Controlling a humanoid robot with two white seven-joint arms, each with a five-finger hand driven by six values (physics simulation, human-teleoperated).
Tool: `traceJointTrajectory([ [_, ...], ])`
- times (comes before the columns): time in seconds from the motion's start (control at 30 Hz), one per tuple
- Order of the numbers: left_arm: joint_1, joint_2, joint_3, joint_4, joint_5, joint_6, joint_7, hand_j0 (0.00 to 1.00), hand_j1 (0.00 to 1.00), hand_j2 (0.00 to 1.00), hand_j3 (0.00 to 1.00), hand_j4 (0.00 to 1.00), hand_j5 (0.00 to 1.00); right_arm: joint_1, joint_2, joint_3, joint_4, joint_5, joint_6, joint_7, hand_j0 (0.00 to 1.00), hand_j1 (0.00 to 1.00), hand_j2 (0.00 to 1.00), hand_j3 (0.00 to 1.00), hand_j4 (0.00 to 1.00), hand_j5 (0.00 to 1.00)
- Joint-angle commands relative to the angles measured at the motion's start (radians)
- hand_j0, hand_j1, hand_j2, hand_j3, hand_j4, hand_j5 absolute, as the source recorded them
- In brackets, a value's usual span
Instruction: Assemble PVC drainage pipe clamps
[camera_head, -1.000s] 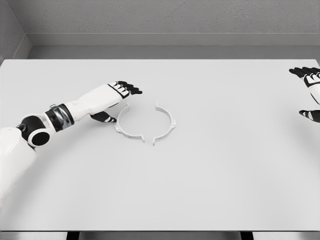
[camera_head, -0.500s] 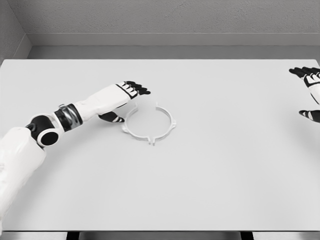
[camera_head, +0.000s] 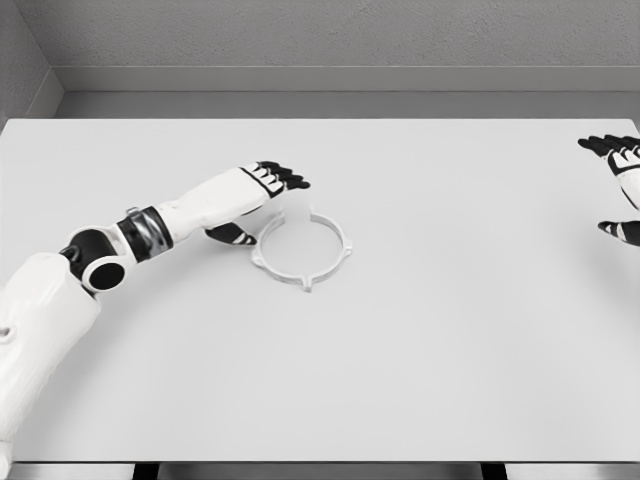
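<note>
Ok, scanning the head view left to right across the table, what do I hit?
left hand at the ring's left edge → pipe clamp ring, halves together → bare table → right hand at the right border.

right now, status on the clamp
Left robot hand open, against clamp ring left side. Clamp halves closed together. Right robot hand open, idle at table edge.

Glossy white arm shells, a black-and-silver banded wrist, a black elbow joint (round white cap), black-tipped fingers (camera_head: 285, 176) with white stripes.
</note>
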Motion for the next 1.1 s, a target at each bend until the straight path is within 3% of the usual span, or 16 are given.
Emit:
traceJointTrajectory([
  [0.0, 0.000, -0.011, 0.001, 0.000, 0.007, 0.001, -0.013, 1.00, 1.00, 1.00, 1.00, 1.00, 1.00, -0.002, 0.001, 0.000, -0.001, -0.007, 0.002, -0.001, 1.00, 1.00, 1.00, 1.00, 1.00, 1.00],
  [0.43, -0.005, -0.034, 0.010, 0.008, -0.014, 0.001, -0.013, 1.00, 1.00, 1.00, 1.00, 1.00, 1.00, -0.002, 0.001, 0.000, -0.001, -0.007, 0.002, -0.001, 1.00, 1.00, 1.00, 1.00, 1.00, 1.00],
  [0.67, -0.049, 0.014, 0.042, 0.032, 0.003, 0.001, -0.010, 1.00, 1.00, 1.00, 1.00, 1.00, 1.00, 0.000, 0.001, 0.000, -0.004, -0.007, 0.002, -0.001, 1.00, 1.00, 1.00, 1.00, 1.00, 1.00],
  [0.73, -0.061, 0.084, 0.067, 0.034, 0.030, 0.001, -0.008, 1.00, 1.00, 1.00, 1.00, 1.00, 1.00, 0.000, 0.001, 0.000, -0.004, -0.009, 0.002, -0.001, 1.00, 1.00, 1.00, 1.00, 1.00, 1.00],
  [0.8, -0.061, 0.199, 0.077, 0.048, 0.159, 0.001, -0.008, 1.00, 1.00, 1.00, 1.00, 1.00, 1.00, 0.000, 0.001, 0.000, -0.004, -0.009, 0.002, -0.001, 1.00, 1.00, 1.00, 1.00, 1.00, 1.00],
  [0.83, -0.063, 0.253, 0.082, 0.055, 0.182, 0.001, -0.008, 1.00, 1.00, 1.00, 1.00, 1.00, 1.00, 0.000, 0.001, 0.001, -0.004, -0.009, 0.002, -0.001, 1.00, 1.00, 1.00, 1.00, 1.00, 1.00],
  [0.97, -0.060, 0.337, 0.107, 0.118, 0.185, 0.001, -0.008, 1.00, 1.00, 1.00, 1.00, 1.00, 1.00, 0.000, 0.002, 0.001, -0.004, -0.009, 0.002, -0.001, 1.00, 1.00, 1.00, 1.00, 1.00, 1.00],
  [1.07, -0.054, 0.374, 0.105, 0.184, 0.246, 0.001, -0.008, 1.00, 1.00, 1.00, 1.00, 1.00, 1.00, 0.000, 0.002, 0.001, -0.002, -0.009, 0.002, -0.001, 1.00, 1.00, 1.00, 1.00, 1.00, 1.00],
])
